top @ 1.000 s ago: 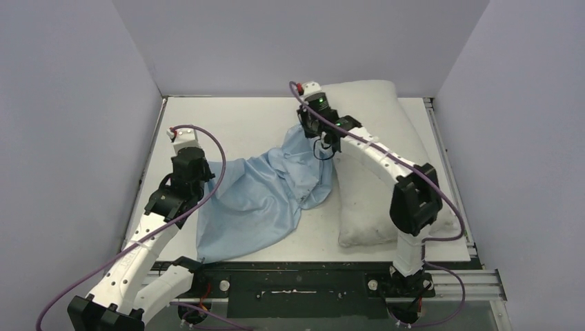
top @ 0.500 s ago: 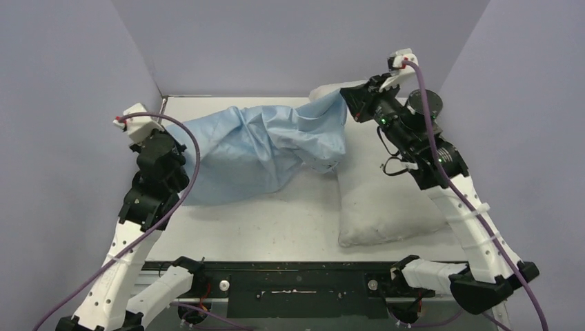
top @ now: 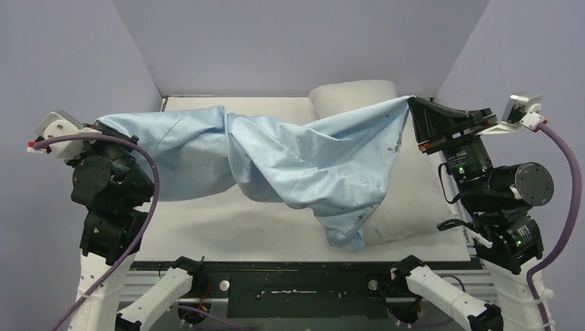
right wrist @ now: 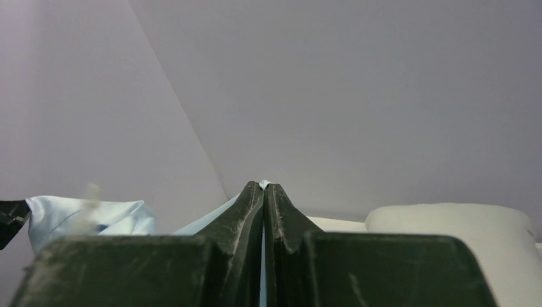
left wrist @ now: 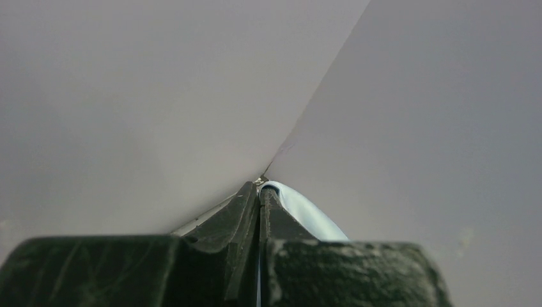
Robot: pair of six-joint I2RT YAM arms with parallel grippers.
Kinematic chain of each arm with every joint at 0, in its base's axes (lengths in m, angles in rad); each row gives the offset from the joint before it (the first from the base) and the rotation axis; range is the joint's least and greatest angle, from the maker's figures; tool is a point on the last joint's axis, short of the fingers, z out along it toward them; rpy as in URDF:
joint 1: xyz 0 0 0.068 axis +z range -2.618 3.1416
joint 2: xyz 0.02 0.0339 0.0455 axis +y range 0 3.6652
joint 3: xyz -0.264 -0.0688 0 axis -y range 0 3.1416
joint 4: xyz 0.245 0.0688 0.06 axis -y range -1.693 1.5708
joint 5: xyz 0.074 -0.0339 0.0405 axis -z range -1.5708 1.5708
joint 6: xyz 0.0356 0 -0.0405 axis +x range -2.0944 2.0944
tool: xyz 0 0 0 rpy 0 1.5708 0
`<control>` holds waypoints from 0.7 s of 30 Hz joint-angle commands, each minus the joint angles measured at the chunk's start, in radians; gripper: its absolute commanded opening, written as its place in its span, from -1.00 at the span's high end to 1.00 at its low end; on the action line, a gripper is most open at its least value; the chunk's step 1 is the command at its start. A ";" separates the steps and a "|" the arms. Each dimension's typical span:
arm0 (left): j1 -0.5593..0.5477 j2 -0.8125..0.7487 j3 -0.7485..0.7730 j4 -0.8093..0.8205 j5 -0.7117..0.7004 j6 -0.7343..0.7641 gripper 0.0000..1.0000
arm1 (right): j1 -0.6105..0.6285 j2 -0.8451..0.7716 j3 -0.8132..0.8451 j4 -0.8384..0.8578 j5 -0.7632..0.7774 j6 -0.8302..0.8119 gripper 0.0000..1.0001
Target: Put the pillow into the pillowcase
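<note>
- Left gripper [left wrist: 259,192] and right gripper [right wrist: 264,187] are each clamped shut on a corner of the pillowcase [top: 303,162], which is stretched aloft between them
- The pillow [top: 352,93] lies at far right, partly under the cloth
- Advice: grip firmly, untwist the sagging middle and find the mouth before lowering
</note>
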 commanded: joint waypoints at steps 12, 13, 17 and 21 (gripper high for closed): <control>0.204 0.408 -0.158 0.130 0.217 0.017 1.00 | -0.007 0.170 -0.312 -0.015 0.128 -0.016 1.00; 0.242 0.441 -0.153 0.118 0.255 -0.019 1.00 | -0.008 0.181 -0.342 0.003 0.119 -0.012 1.00; 0.338 0.559 -0.140 0.100 0.406 -0.142 1.00 | -0.011 0.209 -0.476 0.105 0.054 0.021 1.00; 0.390 0.684 -0.131 0.171 0.559 -0.169 1.00 | -0.016 0.241 -0.531 0.191 -0.009 0.047 1.00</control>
